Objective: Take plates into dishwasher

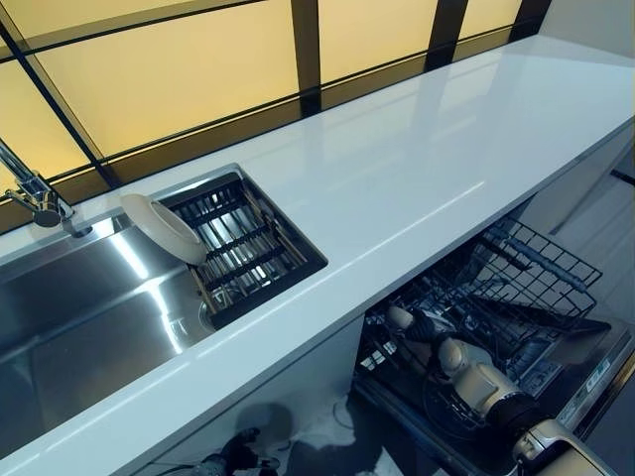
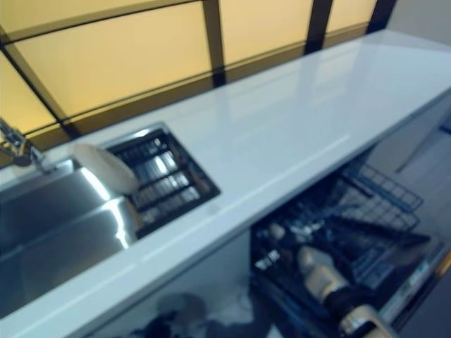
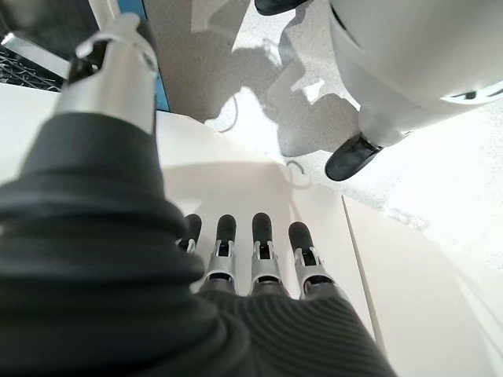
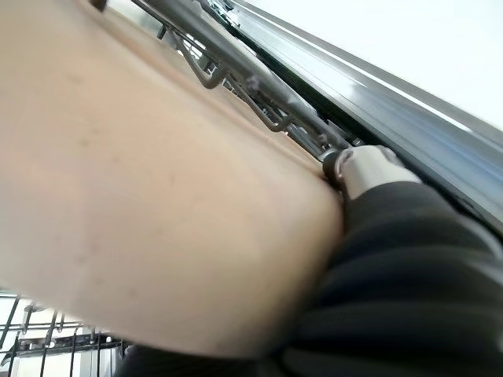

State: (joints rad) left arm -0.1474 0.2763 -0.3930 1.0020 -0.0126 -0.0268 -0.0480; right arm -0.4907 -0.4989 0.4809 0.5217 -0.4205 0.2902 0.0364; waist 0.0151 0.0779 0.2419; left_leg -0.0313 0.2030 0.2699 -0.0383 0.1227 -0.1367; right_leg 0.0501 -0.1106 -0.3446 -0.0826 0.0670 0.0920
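A white plate (image 1: 164, 228) leans upright in the black drying rack (image 1: 248, 253) set in the sink. My right arm reaches down into the open dishwasher's lower rack (image 1: 541, 268), with the right hand (image 1: 422, 327) low among the wires. In the right wrist view a cream plate (image 4: 157, 204) fills most of the picture, the thumb (image 4: 369, 166) pressed on its rim and the rack's tines just beyond; the fingers are hidden behind it. My left hand (image 3: 263, 251) hangs by the white cabinet front with its fingers straight and nothing in it.
A white countertop (image 1: 417, 169) runs across the view above the dishwasher. The steel sink (image 1: 89, 307) and its tap (image 1: 40, 198) lie at the left. The dishwasher door (image 1: 595, 382) lies open at the lower right.
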